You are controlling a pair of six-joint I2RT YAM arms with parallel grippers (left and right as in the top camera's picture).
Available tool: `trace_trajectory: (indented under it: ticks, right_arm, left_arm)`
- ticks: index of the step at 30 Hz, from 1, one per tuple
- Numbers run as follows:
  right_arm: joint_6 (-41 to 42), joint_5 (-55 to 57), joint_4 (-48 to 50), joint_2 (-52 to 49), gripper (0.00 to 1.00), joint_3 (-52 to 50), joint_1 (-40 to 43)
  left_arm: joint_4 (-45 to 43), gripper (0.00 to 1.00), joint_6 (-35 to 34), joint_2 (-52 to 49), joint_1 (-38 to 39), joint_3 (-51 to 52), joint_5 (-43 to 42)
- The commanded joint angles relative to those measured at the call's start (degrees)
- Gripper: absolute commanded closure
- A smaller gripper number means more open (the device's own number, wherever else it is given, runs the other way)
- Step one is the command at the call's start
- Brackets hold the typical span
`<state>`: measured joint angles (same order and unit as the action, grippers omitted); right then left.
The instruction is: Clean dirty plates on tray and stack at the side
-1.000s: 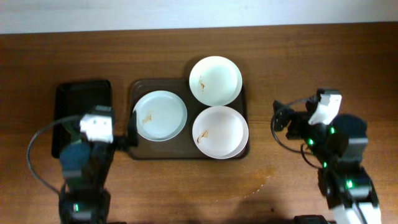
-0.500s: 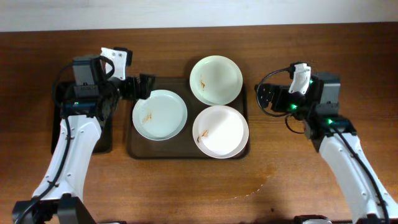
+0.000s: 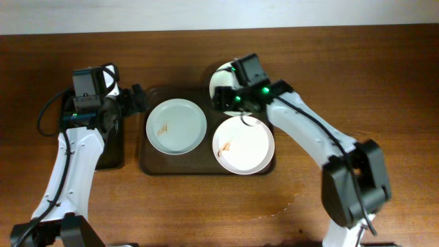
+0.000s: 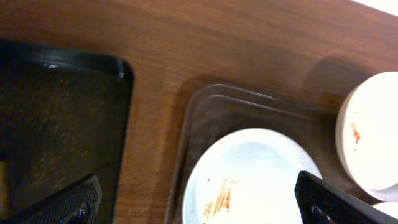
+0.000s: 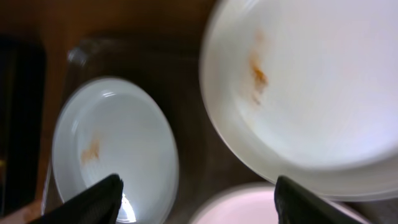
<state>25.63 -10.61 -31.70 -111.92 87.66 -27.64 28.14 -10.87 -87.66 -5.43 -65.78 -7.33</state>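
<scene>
I start nearest me. At the 5 o'clock end of the tray (image 3: pixel 154 165), the near plate (image 3: pixel 243 145) sits with its orange-brown smear untouched. At 9 o'clock the left plate (image 3: pixel 176 127) is smeared too. My left tool (image 4: pixel 198 186) hangs by the tray's 10 o'clock corner, fingers spread wide and holding nothing. It has backed off a touch towards the black tray (image 4: pixel 56 124) since half a second ago.

Now the big change. A moment back the right arm stood over the bare surface (image 3: pixel 343 68) out at 3 o'clock. It has swung right across, and the right tool (image 5: pixel 198 183) is now over the far plate (image 5: pixel 311 93) at the tray's 1 o'clock. Its fingers are spread with nothing pinched, and I cannot tell whether it touches the plate yet.

So all three plates are on the tray, every one smeared, and none is stacked at the side. I read this as the opening reach, with the far plate going first and the left arm giving room.
</scene>
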Motion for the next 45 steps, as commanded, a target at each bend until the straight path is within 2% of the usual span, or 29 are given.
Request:
trace_trajectory:
  ticks: [1, 7, 10, 16, 17, 19, 20, 21, 23, 24, 25, 26, 27, 29, 32, 35, 36, 37, 40, 41, 42, 45]
  right_arm:
    - [-2.91, 0.94, -4.17, -6.88, 0.27, 10.1, -2.51]
    - [-6.56, 0.98, -3.52, -12.26, 0.43, 10.78, -7.56]
    - [-7.41, 1.46, -3.63, -14.93, 0.53, 10.78, -8.72]
    - [-7.17, 7.28, -3.87, -17.11, 0.55, 10.78, -8.83]
    - [-7.15, 7.23, -3.89, -17.49, 0.58, 10.78, -8.96]
    - [-6.23, 9.75, -3.63, -18.23, 0.88, 10.78, -9.6]
    - [-5.44, 11.43, -3.41, -18.58, 0.94, 10.78, -9.88]
    - [-5.44, 11.06, -3.21, -18.67, 0.95, 10.78, -10.03]
    - [-5.49, 10.86, -3.08, -18.69, 0.76, 10.78, -10.6]
    - [-5.49, 10.82, -3.06, -18.69, 0.76, 10.78, -10.75]
    - [-5.9, 10.78, -3.15, -18.71, 0.84, 10.78, -10.93]
    - [-5.95, 10.69, -3.28, -18.75, 0.87, 10.78, -10.93]
    - [-5.95, 10.69, -3.56, -18.75, 0.96, 10.75, -10.93]
    - [-5.92, 10.43, -4.09, -18.73, 0.96, 10.8, -10.86]
    - [-10.01, 9.31, -3.89, -18.32, 0.96, 12.17, -10.86]
    - [-10.01, 9.31, -3.89, -18.32, 0.96, 12.17, -10.86]
    - [-10.01, 9.33, -3.91, -18.32, 0.96, 12.17, -10.86]
    - [-10.01, 9.33, -3.91, -18.32, 0.96, 12.17, -10.86]
    - [-10.03, 9.35, -4.09, -18.32, 0.96, 12.17, -10.86]
    - [-10.05, 9.38, -4.13, -18.32, 0.96, 12.17, -10.86]
    - [-10.05, 9.38, -4.13, -18.32, 0.96, 12.17, -10.86]
    - [-10.19, 9.31, -4.15, -18.32, 0.96, 12.17, -10.16]
  left_arm:
    - [2.38, 0.01, -1.27, -0.46, -1.57, -0.5, 1.22]
    - [8.61, 0.01, -0.98, -0.48, -3.82, -0.5, 2.89]
    - [10.32, 0.01, -0.87, -0.48, -3.8, -0.48, 7.85]
    - [10.69, 0.01, -0.87, -0.48, -3.8, -0.48, 12.37]
    - [10.97, 0.01, -0.87, -0.52, -3.8, -0.46, 13.33]
    - [12.11, 0.01, -0.94, -0.52, -3.8, 0.04, 13.81]
    - [13.75, 0.01, -1.14, -0.52, -3.8, 0.04, 13.84]
    - [15.26, 0.01, -1.11, -0.52, -3.8, 0.04, 13.84]
    - [17.79, 0.01, -1.14, -0.52, -3.82, 0.04, 13.88]
    - [18.03, 0.01, -1.6, -0.52, -3.98, 0.07, 14.47]
    - [18.03, 0.01, -1.97, -0.52, -4.17, 0.17, 14.93]
    - [18.03, 0.01, -1.97, -0.52, -4.55, 0.37, 14.88]
    - [17.99, 0.01, -1.99, -0.52, -5.35, 0.92, 14.88]
    - [17.27, 0.02, -3.26, -0.63, -8.13, 2.49, 14.91]
    - [13.92, 0.08, -3.26, -1.62, -10.25, 3.13, 15.34]
    - [11.26, 0.11, -3.26, -6.38, -10.4, 3.13, 19.19]
    - [9.29, 0.33, -3.3, -9.94, -10.4, 3.13, 21.38]
    - [8.09, 0.36, -5.35, -12.11, -10.4, 3.13, 23.41]
    - [5.27, 0.38, -7.63, -15.8, -11.1, 3.13, 25.2]
    - [5.11, 0.43, -7.89, -15.87, -12.33, 3.13, 25.16]
    - [5.07, 0.43, -9.18, -15.87, -13.05, 3.1, 25.16]
    - [3.93, 0.43, -9.07, -15.82, -14.19, 1.97, 20.04]
